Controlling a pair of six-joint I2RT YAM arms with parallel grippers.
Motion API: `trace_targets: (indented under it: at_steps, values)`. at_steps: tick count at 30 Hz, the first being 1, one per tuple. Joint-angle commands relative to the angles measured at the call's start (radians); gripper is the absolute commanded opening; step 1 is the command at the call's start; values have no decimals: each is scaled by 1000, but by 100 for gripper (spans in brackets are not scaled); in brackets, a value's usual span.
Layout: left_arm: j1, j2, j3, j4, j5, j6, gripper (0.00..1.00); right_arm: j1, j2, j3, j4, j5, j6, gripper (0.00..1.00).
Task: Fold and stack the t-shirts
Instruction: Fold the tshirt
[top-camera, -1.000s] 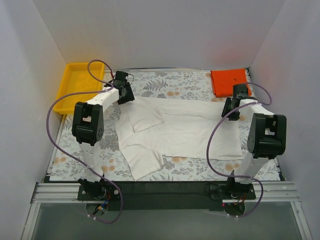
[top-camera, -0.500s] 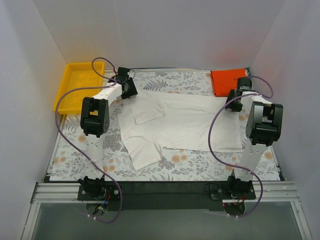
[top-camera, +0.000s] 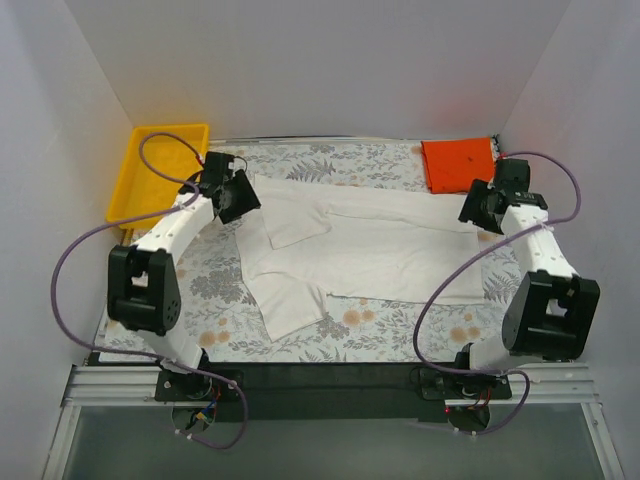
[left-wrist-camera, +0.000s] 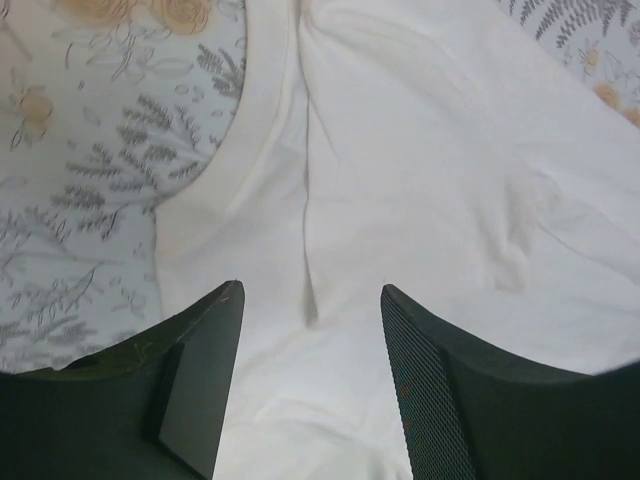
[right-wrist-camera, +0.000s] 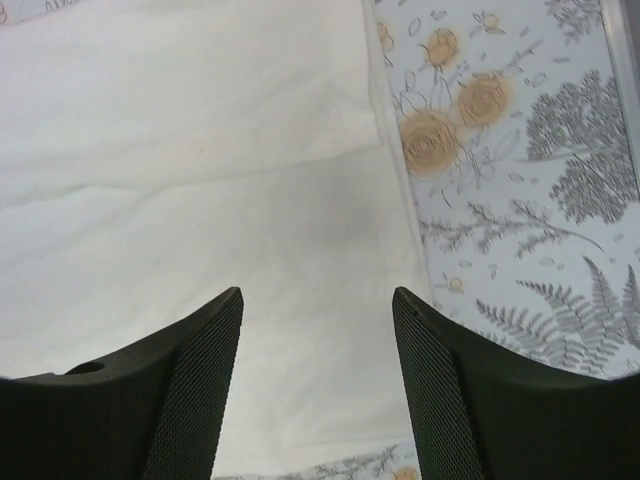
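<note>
T-shirt (top-camera: 380, 250) lies flat beneath left gripper (left-wrist-camera: 310, 288) and right gripper (right-wrist-camera: 317, 292)

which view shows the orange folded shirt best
The top external view: the orange shirt lies almost wholly in view at the far right corner. Both wrist views look down on the white shirt and the flowered table cover; the orange one is outside their frames.

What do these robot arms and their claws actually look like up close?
The left arm and right arm are slim white links joined by chunky black joint housings. A loose purple cable loops along each. The left gripper and right gripper are black, each with two broad dark fingers whose inner faces carry a fine grid texture.
</note>
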Motion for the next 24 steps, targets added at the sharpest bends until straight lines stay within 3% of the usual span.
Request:
trace_targets:
  at_steps: [1,7,15,24]
  values:
    - [7,-189,-197,-24,33,-42,53,-8,-134,-121,-113,32,15,59]
    - [5,-345,-445,-10,33,-75,53,-25,-338,-281,-145,16,53,66]
    - [-1,-305,-505,47,1,-95,47,-30,-418,-443,-151,-6,87,65]
    - [-59,-234,-522,42,-76,-101,44,-36,-421,-476,-148,25,108,66]
